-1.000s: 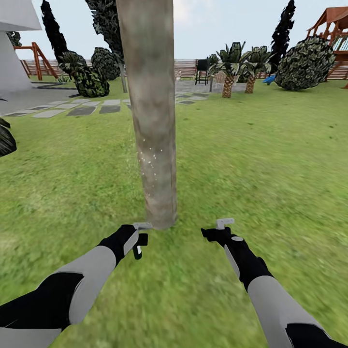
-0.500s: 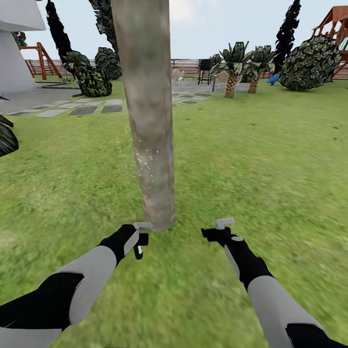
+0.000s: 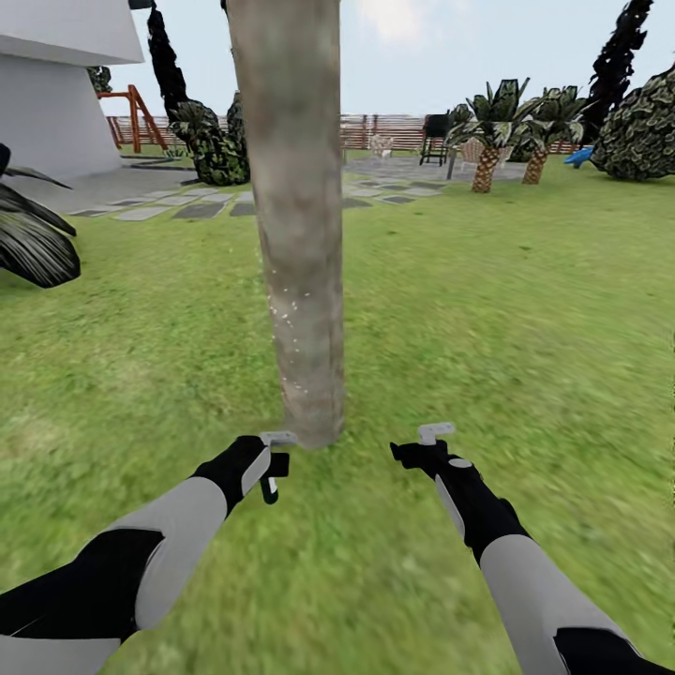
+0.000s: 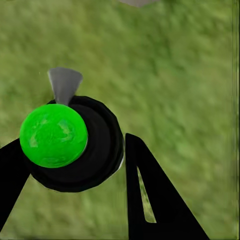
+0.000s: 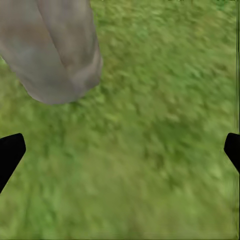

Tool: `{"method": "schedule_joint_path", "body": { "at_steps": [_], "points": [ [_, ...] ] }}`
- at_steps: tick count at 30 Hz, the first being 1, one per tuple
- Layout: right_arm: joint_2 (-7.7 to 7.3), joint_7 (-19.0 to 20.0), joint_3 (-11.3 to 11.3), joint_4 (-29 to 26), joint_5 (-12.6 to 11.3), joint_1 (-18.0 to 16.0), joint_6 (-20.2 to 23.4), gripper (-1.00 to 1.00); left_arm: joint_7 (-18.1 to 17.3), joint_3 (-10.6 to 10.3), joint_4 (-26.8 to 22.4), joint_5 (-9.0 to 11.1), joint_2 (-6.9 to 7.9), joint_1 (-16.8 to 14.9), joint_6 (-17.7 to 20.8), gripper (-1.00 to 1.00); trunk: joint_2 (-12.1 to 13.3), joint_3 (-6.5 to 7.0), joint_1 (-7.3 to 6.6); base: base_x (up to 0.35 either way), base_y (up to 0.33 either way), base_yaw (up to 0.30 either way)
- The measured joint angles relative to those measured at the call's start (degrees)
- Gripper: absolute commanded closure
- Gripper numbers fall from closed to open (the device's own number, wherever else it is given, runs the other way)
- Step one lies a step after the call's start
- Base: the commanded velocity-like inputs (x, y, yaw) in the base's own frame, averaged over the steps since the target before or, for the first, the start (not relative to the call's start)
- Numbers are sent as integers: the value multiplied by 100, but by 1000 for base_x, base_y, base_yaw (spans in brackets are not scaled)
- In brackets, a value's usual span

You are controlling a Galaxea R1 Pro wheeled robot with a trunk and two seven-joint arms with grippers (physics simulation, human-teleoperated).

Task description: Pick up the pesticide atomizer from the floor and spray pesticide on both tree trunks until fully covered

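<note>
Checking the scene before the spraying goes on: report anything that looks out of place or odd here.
Nothing looks broken or spilled. The one oddity is a cluster of small white specks on the tree trunk, low down, facing the robot. The left hand is shut on the pesticide atomizer close to the trunk's base; the right hand is open over grass.

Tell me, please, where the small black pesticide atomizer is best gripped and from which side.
The black pesticide atomizer is probably best clamped across its round body, below the green ball top, from the side away from the grey nozzle, as the left tool does: opposite curved flanks, spout unblocked.
</note>
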Motion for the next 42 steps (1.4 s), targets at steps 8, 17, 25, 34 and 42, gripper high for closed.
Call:
{"method": "schedule_joint_path", "body": {
  "at_steps": [8,17,25,34,42],
  "points": [
    [1,0,0,-2,1,-1,-1,-100,9,-2,7,-7,-43,1,10,100,0,0,0,2,-314,71],
    [1,0,0,4,1,-1,-2,-100,9,0,7,-5,-41,1,12,100,0,0,-1,96,-314,272],
    [0,4,0,-1,-3,0,0,-100,9,-1,15,-5,-51,0,11,100,0,0,0,78,-314,171],
    [0,3,0,0,1,0,-1,-100,9,-1,16,-4,-51,1,17,100,0,0,0,1,-315,47],
    [1,1,0,7,1,-2,-2,-100,9,-1,10,-5,-50,1,20,100,0,0,0,0,-314,273]
  ]
}}
